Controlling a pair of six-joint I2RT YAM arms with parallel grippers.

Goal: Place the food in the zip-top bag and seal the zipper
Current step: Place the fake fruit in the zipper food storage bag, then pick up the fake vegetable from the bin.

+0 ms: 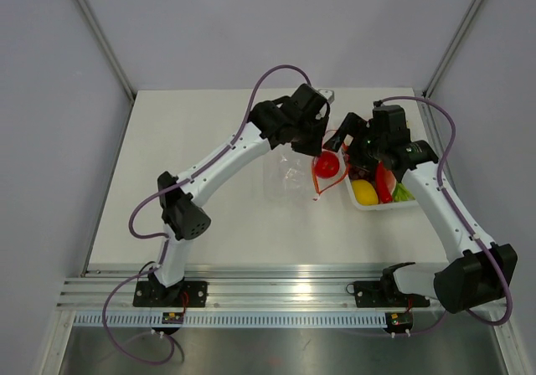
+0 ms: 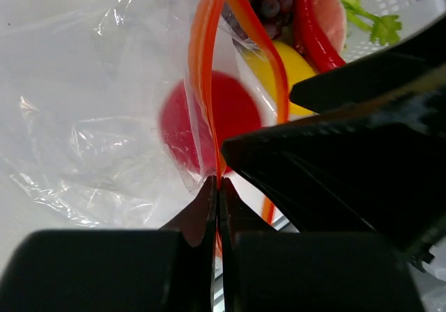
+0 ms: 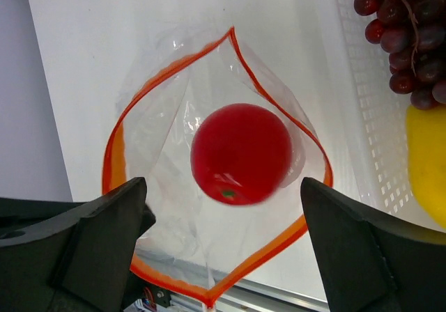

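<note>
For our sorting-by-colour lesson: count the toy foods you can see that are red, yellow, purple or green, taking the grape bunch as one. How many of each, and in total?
Red: 3, round fruit in the bag, chili and watermelon slice in the tray
Yellow: 1, lemon
Purple: 1, grape bunch
Green: 1, leafy stalk
Total: 6

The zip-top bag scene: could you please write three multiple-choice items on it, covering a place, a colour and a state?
1. Where is the red round fruit? A) in the white tray B) inside the open mouth of the zip-top bag C) on the bare table
2. What colour is the zipper? A) red-orange B) blue C) green
3. How is the left gripper? A) wide open B) holding a lemon C) shut on the zipper
Answers: B, the mouth rings it; A, the strip looks red-orange; C, its fingers pinch the strip.
</note>
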